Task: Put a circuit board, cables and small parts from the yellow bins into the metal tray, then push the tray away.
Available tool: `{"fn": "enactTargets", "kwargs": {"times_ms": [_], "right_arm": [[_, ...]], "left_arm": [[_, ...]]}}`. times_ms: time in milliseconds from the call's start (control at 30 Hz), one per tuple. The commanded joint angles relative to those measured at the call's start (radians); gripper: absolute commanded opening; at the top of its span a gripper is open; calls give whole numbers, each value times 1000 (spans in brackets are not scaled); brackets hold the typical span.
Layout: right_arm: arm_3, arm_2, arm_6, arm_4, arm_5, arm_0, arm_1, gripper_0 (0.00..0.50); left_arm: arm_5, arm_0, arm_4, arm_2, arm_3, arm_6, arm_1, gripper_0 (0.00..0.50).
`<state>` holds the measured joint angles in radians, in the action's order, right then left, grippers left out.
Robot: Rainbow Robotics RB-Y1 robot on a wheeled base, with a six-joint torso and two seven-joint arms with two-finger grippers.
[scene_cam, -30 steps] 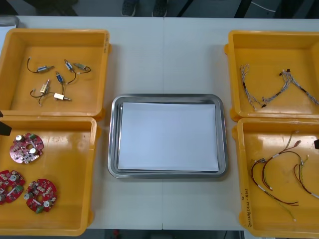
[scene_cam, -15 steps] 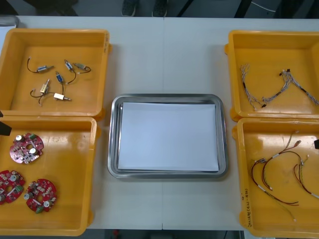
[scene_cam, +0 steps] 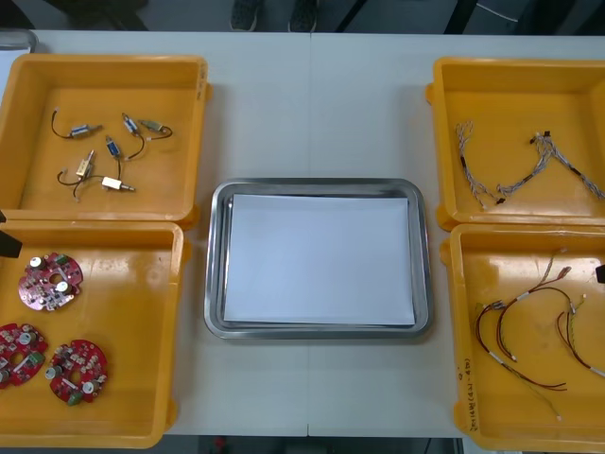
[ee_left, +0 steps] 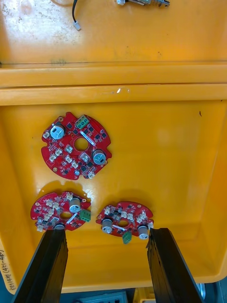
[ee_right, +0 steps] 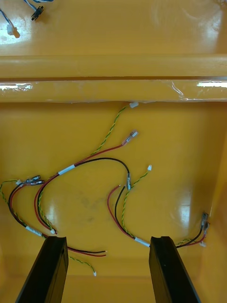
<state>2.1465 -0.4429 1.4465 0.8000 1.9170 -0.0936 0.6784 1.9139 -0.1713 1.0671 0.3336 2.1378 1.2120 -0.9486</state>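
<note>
Red circuit boards [scene_cam: 50, 281], three

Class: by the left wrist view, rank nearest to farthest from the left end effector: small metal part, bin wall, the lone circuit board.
1. Lone circuit board, before the bin wall.
2. Bin wall, behind it.
3. Small metal part, in the next bin.

Metal tray [scene_cam: 319, 183] centre frame on tabletop [scene_cam: 317, 104]. Upper-left bin [scene_cam: 104, 62]: small metal parts [scene_cam: 104, 156]. Lower-left bin [scene_cam: 128, 312]: circuit boards [scene_cam: 50, 281]. Right bins [scene_cam: 515, 62]: cables [scene_cam: 543, 144].
</note>
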Motion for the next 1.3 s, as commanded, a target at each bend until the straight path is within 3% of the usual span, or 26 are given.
{"fn": "enactTargets", "kwargs": {"times_ms": [33, 1300], "right_arm": [[3, 4, -32, 7, 3, 15, 36, 500], [3, 4, -32, 7, 3, 15, 36, 500]], "left_arm": [[6, 18, -9, 35, 27, 67, -47, 500], [6, 18, -9, 35, 27, 67, -47, 500]]}}
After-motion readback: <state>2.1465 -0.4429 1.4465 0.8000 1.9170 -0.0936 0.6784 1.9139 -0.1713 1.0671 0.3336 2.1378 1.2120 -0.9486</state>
